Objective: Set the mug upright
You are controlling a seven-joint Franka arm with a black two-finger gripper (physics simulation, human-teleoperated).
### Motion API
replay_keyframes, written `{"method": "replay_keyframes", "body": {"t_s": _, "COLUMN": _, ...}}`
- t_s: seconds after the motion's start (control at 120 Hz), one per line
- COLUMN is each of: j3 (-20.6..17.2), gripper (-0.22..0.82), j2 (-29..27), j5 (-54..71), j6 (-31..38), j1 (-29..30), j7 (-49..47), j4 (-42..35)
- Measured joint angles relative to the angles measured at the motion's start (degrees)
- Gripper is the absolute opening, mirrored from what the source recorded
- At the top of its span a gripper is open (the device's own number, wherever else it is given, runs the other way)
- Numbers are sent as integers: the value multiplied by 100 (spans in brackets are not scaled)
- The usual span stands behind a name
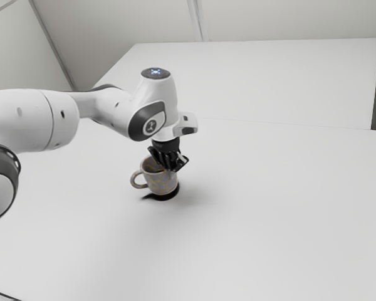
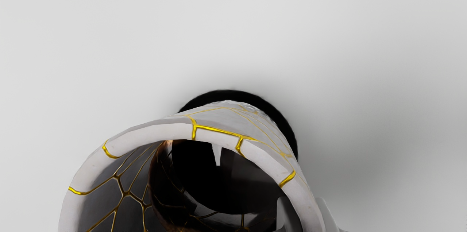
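In the exterior view the gripper points down at the rim of the patterned mug, on the side away from its handle. The mug stands nearly upright, its mouth up and leaning slightly toward the exterior view's left. A dark shadow lies under its base; whether the base touches the table cannot be told. In the wrist view the gripper has one finger inside the white, gold-lined mug and the other outside, shut on the wall between them.
The white table extends around the mug. Behind it is another pale surface, with light walls farther back. A dark thin object shows at the exterior view's lower left corner.
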Motion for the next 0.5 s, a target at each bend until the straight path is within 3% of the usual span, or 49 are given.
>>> {"method": "replay_keyframes", "body": {"t_s": 0.342, "j3": -58, "gripper": -17, "j2": 120, "j5": -30, "j6": 332, "j1": 1, "j7": -711, "j4": -7}}
{"method": "replay_keyframes", "body": {"t_s": 0.408, "j3": -110, "gripper": -9, "j2": 119, "j5": -50, "j6": 340, "j1": 2, "j7": -820, "j4": -8}}
{"method": "replay_keyframes", "body": {"t_s": 0.5, "j3": -154, "gripper": 12, "j2": 94, "j5": -77, "j6": 339, "j1": -3, "j7": -949, "j4": -7}}
